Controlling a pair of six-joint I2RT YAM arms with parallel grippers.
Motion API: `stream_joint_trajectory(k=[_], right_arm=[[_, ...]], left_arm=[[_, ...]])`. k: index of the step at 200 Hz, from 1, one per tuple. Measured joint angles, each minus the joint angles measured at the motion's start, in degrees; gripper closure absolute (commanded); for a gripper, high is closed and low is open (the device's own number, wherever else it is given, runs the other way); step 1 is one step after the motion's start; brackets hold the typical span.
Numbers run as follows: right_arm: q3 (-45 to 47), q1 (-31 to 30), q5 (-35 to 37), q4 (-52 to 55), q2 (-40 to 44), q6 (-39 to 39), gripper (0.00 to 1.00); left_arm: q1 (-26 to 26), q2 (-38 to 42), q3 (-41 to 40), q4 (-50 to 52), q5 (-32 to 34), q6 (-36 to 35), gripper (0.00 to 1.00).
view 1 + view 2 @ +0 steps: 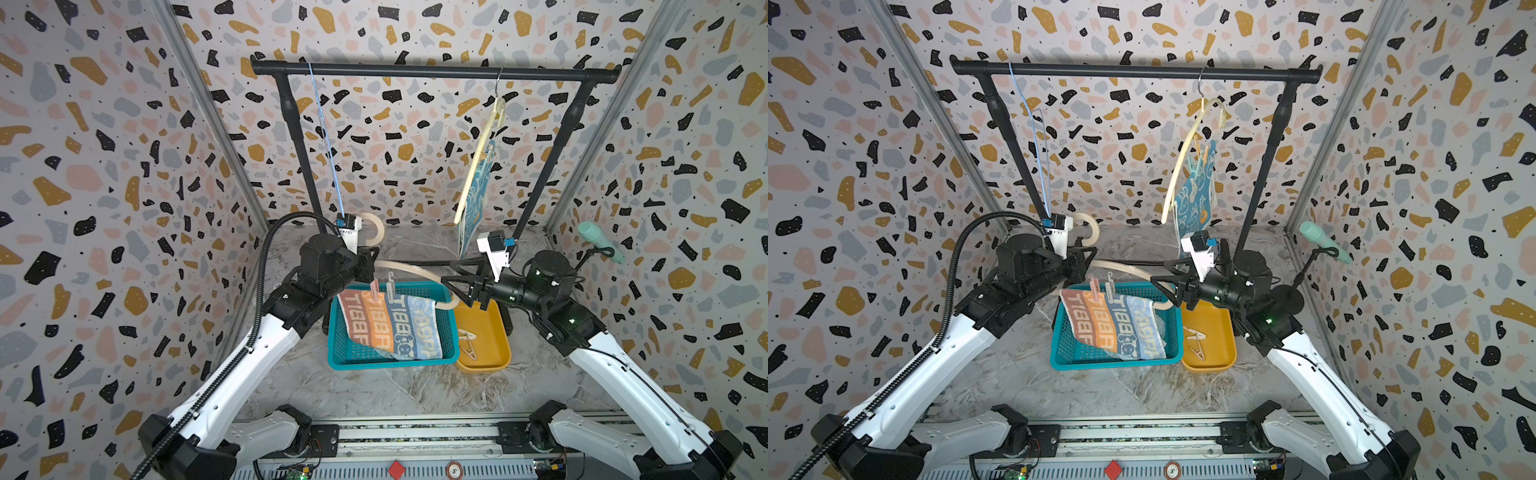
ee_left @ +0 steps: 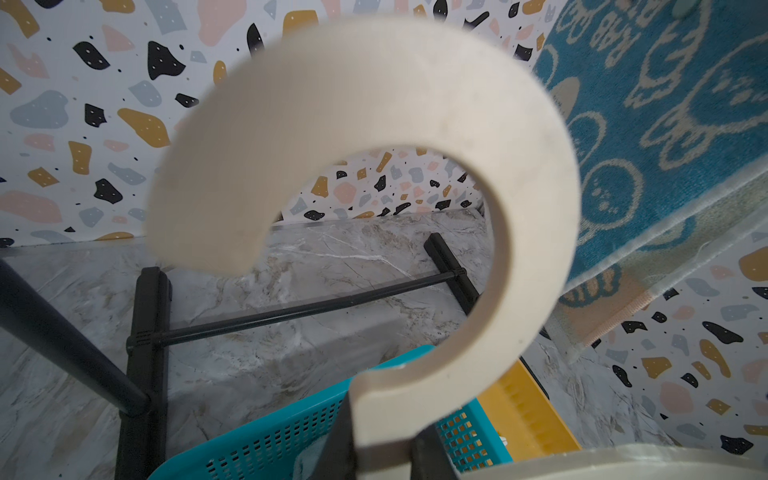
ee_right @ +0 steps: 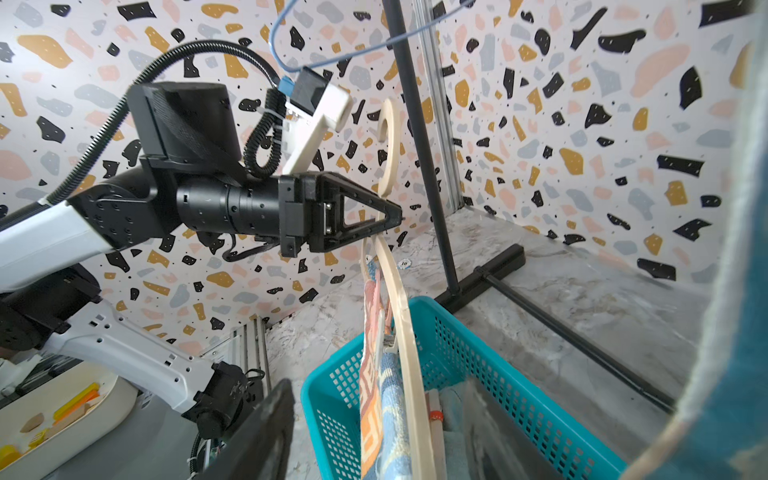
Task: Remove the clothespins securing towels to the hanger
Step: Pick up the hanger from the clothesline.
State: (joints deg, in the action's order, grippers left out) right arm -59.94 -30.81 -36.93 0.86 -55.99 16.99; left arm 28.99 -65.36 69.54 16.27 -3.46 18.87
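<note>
Clamping hanger (image 1: 419, 272) neck, left claw (image 3: 395, 218), grip half hidden; right claw (image 1: 448, 272) spread apart.

Both top views sit high above the arm bases, angled down and forward; I see the whole bench (image 1: 374, 395) in each. Left wrist camera: close behind the left claw (image 2: 382, 455), facing the hanger (image 2: 374, 124) at very close range. Right wrist camera: behind the right claw (image 1: 451, 276), facing the left claw across the basket (image 3: 478, 353).
</note>
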Motion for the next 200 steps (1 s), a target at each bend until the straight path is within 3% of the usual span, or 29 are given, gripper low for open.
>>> stream_joint_trajectory(k=[65,136,200], right_arm=[[1.8,-1.5,0.5,-0.4,3.2,-0.6,0.34],[4.2,-11.9,5.8,0.5,2.6,-3.9,0.34],[5.8,-18.5,11.3,-0.7,-3.3,-5.3,0.34]], left_arm=[[0.0,0.8,-0.4,-0.9,1.4,0.0,1.00],[0.0,-1.4,1.3,0.0,2.8,0.1,1.00],[0.0,-1.5,1.4,0.2,3.0,1.5,1.00]])
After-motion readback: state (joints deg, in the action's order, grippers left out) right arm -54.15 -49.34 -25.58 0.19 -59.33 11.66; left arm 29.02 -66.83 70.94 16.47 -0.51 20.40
